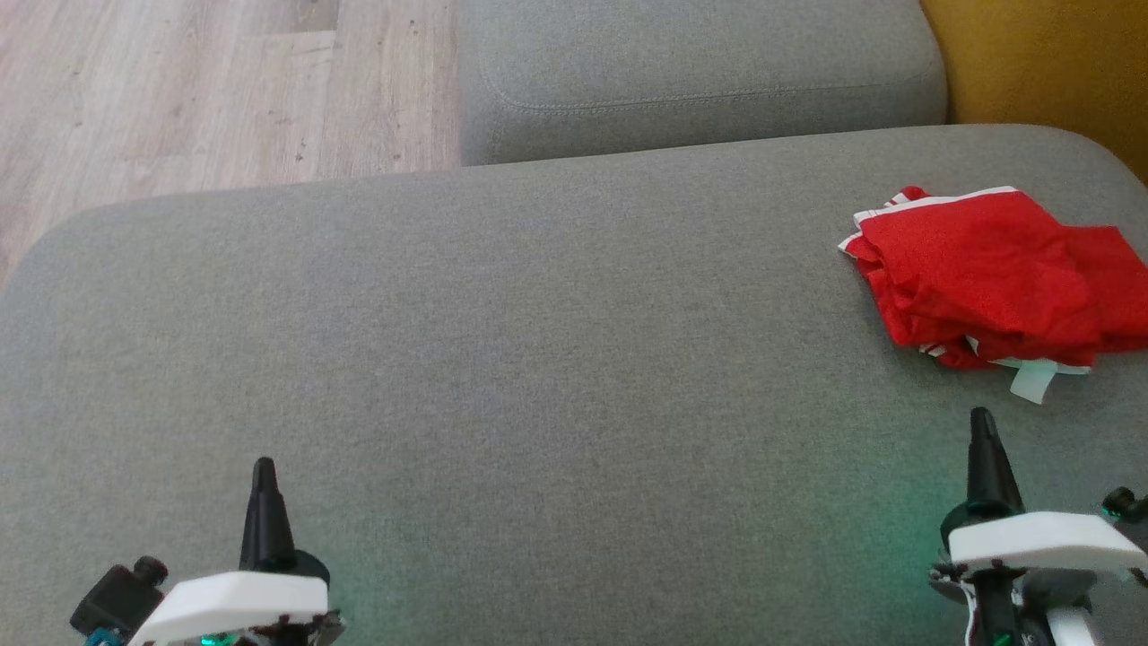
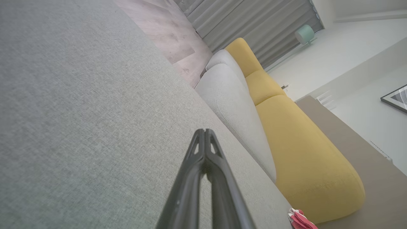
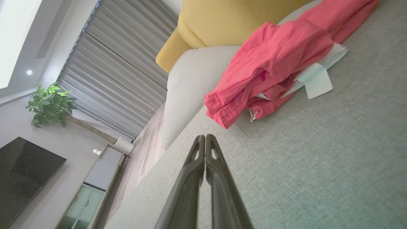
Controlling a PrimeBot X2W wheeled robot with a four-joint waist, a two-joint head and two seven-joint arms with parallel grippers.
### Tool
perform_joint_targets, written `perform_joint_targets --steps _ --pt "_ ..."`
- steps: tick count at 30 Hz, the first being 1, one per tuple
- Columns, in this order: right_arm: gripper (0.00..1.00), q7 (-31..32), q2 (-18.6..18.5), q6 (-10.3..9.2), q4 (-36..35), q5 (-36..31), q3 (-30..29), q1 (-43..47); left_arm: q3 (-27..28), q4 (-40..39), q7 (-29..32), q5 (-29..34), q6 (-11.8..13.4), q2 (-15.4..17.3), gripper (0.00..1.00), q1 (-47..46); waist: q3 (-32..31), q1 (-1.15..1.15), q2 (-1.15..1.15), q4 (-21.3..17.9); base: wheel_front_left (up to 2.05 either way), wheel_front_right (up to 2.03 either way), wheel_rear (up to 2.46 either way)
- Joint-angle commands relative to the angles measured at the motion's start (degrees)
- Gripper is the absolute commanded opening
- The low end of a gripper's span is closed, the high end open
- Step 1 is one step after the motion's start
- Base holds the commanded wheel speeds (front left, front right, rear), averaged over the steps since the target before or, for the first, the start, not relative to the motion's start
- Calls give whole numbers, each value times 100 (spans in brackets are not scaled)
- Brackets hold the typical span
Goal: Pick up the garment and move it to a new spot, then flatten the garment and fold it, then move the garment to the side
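The garment (image 1: 991, 274) is a crumpled red piece with white trim and a white tag, lying at the right side of the grey sofa cushion (image 1: 502, 359). My right gripper (image 1: 982, 422) sits near the cushion's front right, shut and empty, a short way in front of the garment. In the right wrist view the garment (image 3: 273, 63) lies just ahead of the closed right gripper (image 3: 205, 137). My left gripper (image 1: 264, 468) rests at the front left, shut with nothing in it, far from the cloth. In the left wrist view my left gripper (image 2: 204, 132) is closed, and a red corner of the garment (image 2: 300, 220) peeks in at the bottom.
A second grey cushion (image 1: 700, 76) lies beyond the main one, with a yellow cushion (image 1: 1040, 63) at the far right. Wooden floor (image 1: 197, 90) shows at the far left past the cushion's edge. The right wrist view catches curtains (image 3: 117, 73), a plant (image 3: 51, 105) and a TV (image 3: 22, 168).
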Motion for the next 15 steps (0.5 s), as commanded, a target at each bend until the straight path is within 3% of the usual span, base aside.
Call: perform_joint_targets --steps 1,15 --pt "0 57 -41 24 -233 226 16 -362 193 -166 51 -185 -30 66 0 -312 2 0 0 1 0 0 0" --pt "0 290 -43 29 -251 1161 -60 -426 352 -136 286 -987 -46 70 0 -411 18 0 0 4 0 0 0"
